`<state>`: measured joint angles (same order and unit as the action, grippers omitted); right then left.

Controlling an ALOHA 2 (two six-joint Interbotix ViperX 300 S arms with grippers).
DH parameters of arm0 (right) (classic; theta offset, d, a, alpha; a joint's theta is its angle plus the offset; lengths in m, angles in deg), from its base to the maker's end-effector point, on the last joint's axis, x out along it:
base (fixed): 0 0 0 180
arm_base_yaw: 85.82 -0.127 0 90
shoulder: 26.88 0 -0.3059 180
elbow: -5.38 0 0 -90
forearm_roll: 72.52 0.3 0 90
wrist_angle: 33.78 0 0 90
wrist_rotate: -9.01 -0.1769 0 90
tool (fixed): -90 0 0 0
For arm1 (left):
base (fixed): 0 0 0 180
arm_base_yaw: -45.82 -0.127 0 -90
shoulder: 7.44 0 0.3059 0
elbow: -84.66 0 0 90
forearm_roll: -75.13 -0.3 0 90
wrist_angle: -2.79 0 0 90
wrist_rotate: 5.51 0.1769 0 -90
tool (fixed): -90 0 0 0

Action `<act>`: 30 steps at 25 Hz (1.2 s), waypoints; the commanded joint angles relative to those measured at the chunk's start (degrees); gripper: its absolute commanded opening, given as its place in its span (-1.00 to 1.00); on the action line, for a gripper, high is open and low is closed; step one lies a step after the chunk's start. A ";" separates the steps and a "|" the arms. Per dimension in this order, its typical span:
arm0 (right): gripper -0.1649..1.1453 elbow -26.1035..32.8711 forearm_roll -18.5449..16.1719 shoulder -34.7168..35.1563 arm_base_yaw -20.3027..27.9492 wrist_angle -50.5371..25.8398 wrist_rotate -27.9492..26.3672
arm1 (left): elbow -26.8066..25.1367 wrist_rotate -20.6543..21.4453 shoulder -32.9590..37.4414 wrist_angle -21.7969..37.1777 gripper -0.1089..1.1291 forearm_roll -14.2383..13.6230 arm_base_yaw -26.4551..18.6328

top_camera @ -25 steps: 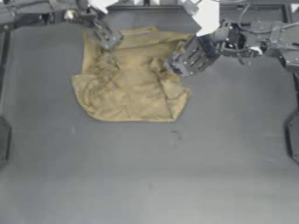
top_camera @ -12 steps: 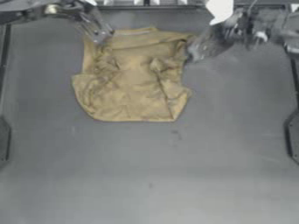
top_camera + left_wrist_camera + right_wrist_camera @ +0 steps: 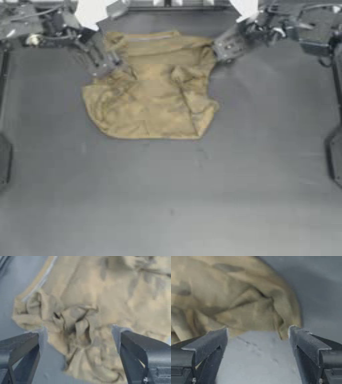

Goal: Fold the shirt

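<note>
Shirt (image 3: 152, 90): lay crumpled on the dark table (image 3: 174, 200), toward the far edge, between both arms; bottom hem rounded, folds bunched along both sides.

Left gripper (image 3: 100, 59): positioned at the shirt's upper left corner; jaws spread apart, bunched cloth (image 3: 76, 331) between them, not clamped.

Right gripper (image 3: 227, 47): positioned at the shirt's upper right corner; jaws spread apart, just short of the cloth edge (image 3: 271, 321), grasping nothing.

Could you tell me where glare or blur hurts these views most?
Top view: blown-out white glare on both arms near the far edge, and the left gripper and right gripper look smeared. Left wrist view: the shirt is soft, folds still readable. Right wrist view: soft cloth, open jaws clearer.
</note>
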<state>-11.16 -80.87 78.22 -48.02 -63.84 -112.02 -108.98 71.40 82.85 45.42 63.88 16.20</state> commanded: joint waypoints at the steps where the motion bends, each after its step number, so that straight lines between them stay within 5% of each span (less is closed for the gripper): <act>1: 0.76 1.49 0.00 0.18 1.23 0.79 0.09 | -0.09 -0.62 3.43 -0.26 0.84 -0.18 0.00; 20: 0.66 4.22 0.18 8.35 4.57 2.81 0.26 | -0.79 -0.79 3.43 -0.53 0.84 -0.26 1.49; 23: 0.27 4.22 0.79 9.14 4.31 2.72 0.35 | -0.97 -0.79 3.43 -0.44 0.84 -0.35 1.49; 28: -0.90 4.31 0.88 8.96 3.08 2.55 0.35 | -1.05 -0.79 3.25 -0.53 0.83 -0.53 1.49; 30: -0.86 4.66 0.88 8.79 2.99 2.02 0.35 | -1.32 -0.79 3.25 -0.53 0.83 -0.62 1.49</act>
<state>-7.91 -80.16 88.59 -44.86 -61.55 -111.67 -110.56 70.69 83.38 45.15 63.53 17.61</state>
